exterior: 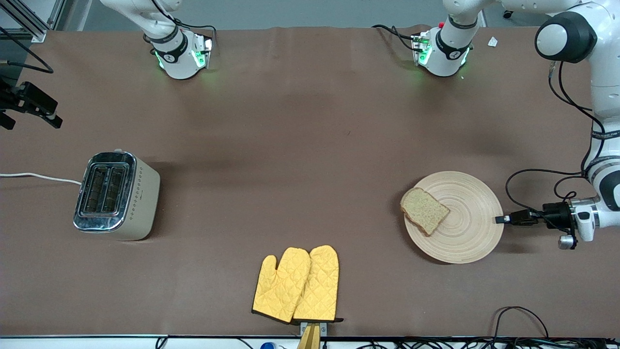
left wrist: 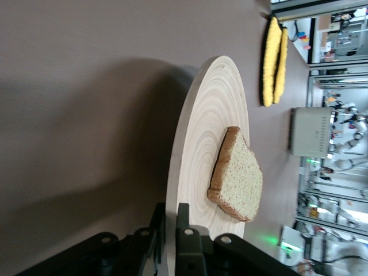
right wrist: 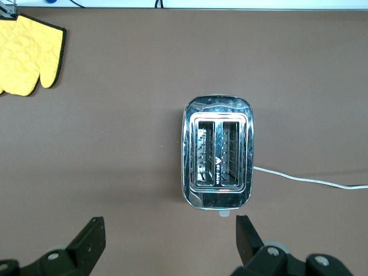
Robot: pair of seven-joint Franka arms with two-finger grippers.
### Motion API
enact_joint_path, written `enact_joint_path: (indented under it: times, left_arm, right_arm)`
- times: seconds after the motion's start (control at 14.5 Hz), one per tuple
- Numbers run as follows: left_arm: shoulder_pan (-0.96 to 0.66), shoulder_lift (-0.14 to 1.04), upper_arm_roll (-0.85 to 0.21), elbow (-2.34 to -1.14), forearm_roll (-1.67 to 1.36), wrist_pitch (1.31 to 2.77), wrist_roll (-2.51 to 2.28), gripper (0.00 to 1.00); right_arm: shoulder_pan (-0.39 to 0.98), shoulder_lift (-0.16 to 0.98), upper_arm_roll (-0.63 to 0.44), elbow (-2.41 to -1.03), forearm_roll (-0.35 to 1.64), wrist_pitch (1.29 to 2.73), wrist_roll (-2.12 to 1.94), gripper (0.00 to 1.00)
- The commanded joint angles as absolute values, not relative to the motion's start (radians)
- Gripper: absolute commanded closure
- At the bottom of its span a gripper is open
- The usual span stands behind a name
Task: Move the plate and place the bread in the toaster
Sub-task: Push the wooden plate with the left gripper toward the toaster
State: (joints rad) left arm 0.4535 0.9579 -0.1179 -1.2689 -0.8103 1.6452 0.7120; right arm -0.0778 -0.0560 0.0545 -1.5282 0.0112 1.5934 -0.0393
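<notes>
While the left gripper (exterior: 501, 219) pinches the plate (exterior: 467, 228) rim between its jaws to drag it, bread (exterior: 424, 210) aboard, the right gripper (right wrist: 169, 241) waits spread above the toaster (right wrist: 218, 153).

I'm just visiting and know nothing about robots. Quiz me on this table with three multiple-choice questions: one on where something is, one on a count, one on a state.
1. Where is the bread?
A. in the toaster
B. on the plate
C. on the oven mitts

2. How many slots does the toaster have?
A. one
B. two
C. four

3. What is the left gripper doing?
A. closed on the plate's rim
B. open above the toaster
C. holding the bread

Answers:
1. B: the slice lies on the plate, overhanging the rim toward the toaster.
2. B: two empty slots show in the chrome top, with the open right gripper hovering above.
3. A: in the left wrist view its fingers pinch the rim.
</notes>
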Motion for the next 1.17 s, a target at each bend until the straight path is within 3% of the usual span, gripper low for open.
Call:
enact_joint_path:
  times: [0.0,0.34,0.55,0.83,1.1]
  left_arm:
    - [0.459,0.896,-0.162,-1.333,-0.848,1.603,0.632,1.00]
    - [0.453,0.715,-0.257,-1.514,-0.861,1.670,0.467,1.00]
    - [0.451,0.545,-0.372,-1.724,-0.905,1.874,0.376,1.00]
    - [0.454,0.515,-0.503,-1.831,-0.945,2.024,0.371,0.99]
    - [0.451,0.525,-0.681,-1.916,-1.029,2.285,0.371,1.00]
  right_arm:
    - [-0.091,-0.074,0.061,-1.535,-0.005,1.595,-0.029,0.00]
    - [-0.094,-0.071,0.060,-1.537,-0.008,1.588,-0.034,0.00]
    - [-0.101,-0.071,0.058,-1.537,-0.008,1.586,-0.038,0.00]
    - [-0.101,-0.071,0.058,-1.537,-0.008,1.583,-0.041,0.00]
    - [-0.104,-0.071,0.058,-1.539,-0.008,1.582,-0.041,0.00]
